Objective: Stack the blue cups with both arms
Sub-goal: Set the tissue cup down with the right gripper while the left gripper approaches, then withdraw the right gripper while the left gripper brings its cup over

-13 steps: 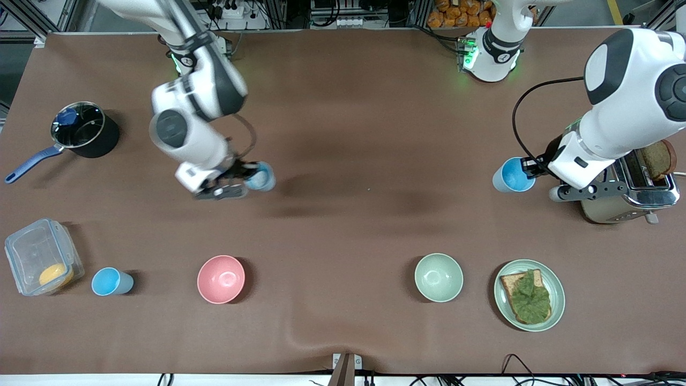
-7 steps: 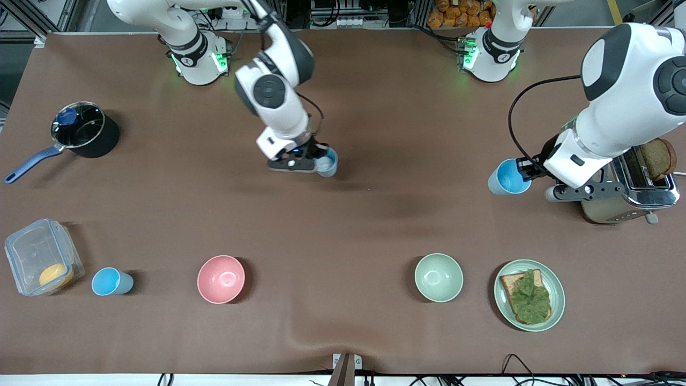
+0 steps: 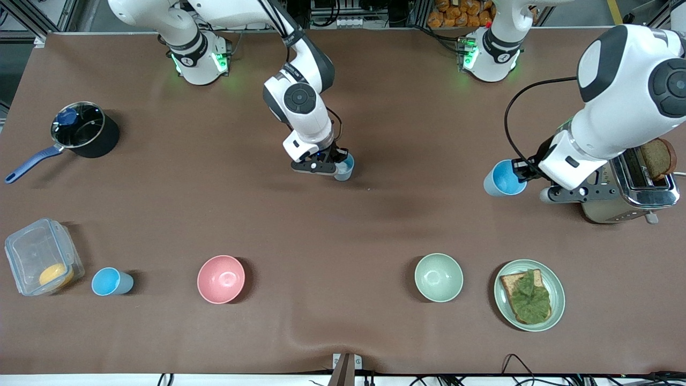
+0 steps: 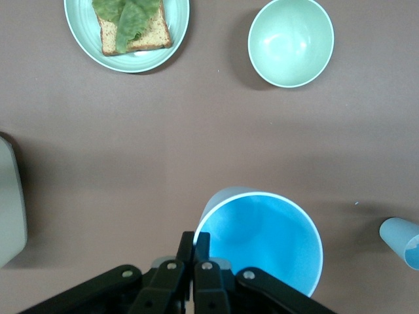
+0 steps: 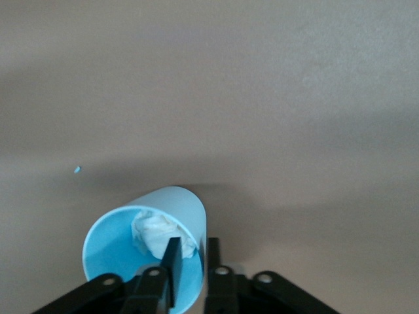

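Two tools grip cups | left tool: sky-blue cup; right tool: pale-blue cup, whitish inside

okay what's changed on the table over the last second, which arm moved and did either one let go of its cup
The right gripper carried its cup from near the pot's end toward the table's middle; its fingers have begun to part around the rim. The left gripper stays shut on the sky-blue cup, shifted slightly toward the middle. The third cup, bowls, plate, pot and toaster stayed put.
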Robot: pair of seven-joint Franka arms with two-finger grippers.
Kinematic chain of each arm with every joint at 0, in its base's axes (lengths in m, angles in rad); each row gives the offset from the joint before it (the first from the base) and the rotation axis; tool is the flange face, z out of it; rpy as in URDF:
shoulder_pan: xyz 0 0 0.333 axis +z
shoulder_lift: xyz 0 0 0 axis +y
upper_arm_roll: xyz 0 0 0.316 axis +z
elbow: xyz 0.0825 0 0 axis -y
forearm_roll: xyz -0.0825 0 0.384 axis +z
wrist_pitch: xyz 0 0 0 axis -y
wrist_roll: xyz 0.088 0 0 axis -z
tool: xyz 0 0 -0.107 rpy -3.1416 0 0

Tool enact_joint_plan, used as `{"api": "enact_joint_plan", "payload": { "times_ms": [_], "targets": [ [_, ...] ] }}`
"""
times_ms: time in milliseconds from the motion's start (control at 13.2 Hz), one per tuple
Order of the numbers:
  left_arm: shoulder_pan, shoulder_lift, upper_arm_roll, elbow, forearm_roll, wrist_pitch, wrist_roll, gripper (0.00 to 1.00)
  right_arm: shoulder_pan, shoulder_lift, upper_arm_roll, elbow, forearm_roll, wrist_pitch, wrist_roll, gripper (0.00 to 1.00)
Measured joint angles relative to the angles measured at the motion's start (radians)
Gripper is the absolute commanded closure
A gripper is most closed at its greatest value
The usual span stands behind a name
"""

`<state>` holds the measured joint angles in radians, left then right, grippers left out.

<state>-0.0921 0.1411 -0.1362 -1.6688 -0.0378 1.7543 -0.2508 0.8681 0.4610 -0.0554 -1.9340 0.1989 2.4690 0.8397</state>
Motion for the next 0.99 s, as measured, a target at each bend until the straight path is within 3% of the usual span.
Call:
{"api": "enact_joint_plan", "payload": {
  "times_ms": [228, 456, 684, 987],
  "targets": [
    [-0.001, 0.0, -0.006, 0.019, -0.001, -0.032, 0.0, 1.0, -0.002, 0.0, -0.011, 0.025, 0.0, -0.027, 0.0, 0.12],
    [-0.002, -0.001, -0.023, 0.049, -0.001, -0.091, 0.0, 1.0, -0.051, -0.016, -0.024, 0.135, -0.001, -0.257, -0.016, 0.11],
    [-0.014, 0.0, -0.035, 0.071, -0.006, -0.122, -0.022, 1.0, -0.187, -0.093, -0.032, 0.236, -0.001, -0.517, -0.196, 0.11],
    [-0.14, 0.037, -0.072, 0.093, -0.01, -0.123, -0.241, 1.0, -0.432, -0.247, -0.038, 0.249, -0.003, -0.71, -0.516, 0.06]
  ]
}}
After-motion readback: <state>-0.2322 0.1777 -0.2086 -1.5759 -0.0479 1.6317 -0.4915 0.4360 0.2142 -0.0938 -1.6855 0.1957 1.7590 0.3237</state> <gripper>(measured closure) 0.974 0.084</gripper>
